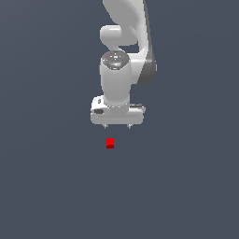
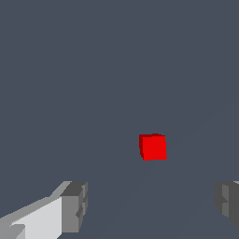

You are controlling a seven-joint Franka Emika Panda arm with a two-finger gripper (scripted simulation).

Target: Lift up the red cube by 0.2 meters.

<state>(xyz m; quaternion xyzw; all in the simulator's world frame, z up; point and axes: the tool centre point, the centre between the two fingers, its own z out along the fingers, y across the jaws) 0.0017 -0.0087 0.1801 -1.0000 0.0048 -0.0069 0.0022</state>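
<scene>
Nearest my wrist camera are the two fingertips (image 2: 73,205), grey pads at the lower left and lower right corners of that frame, standing wide apart with nothing between them. So the gripper (image 2: 151,207) is spread well open and holds nothing.

Beyond them, a little right of centre in the wrist frame, sits the red cube (image 2: 153,147) on the plain grey floor (image 2: 93,70), its darker side turned toward the frame's left. It looks far narrower than the gap between the pads (a comfortable margin, I judge).

In the exterior view the gripper (image 1: 117,126) hangs in the middle of the frame under the white arm (image 1: 122,42), fingers pointing down, and the cube (image 1: 110,143) lies just below it in the picture, slightly toward the exterior view's left of the gripper's midline. The two are apart, not touching.

My worries from here: if I descend without centring first, one pad could land on top of the cube or nudge it sideways, since it is so small and probably light. Closing too high would let the pads catch only its upper edge and squeeze it out. Stopping the descent late would drive the fingertips into the floor.
</scene>
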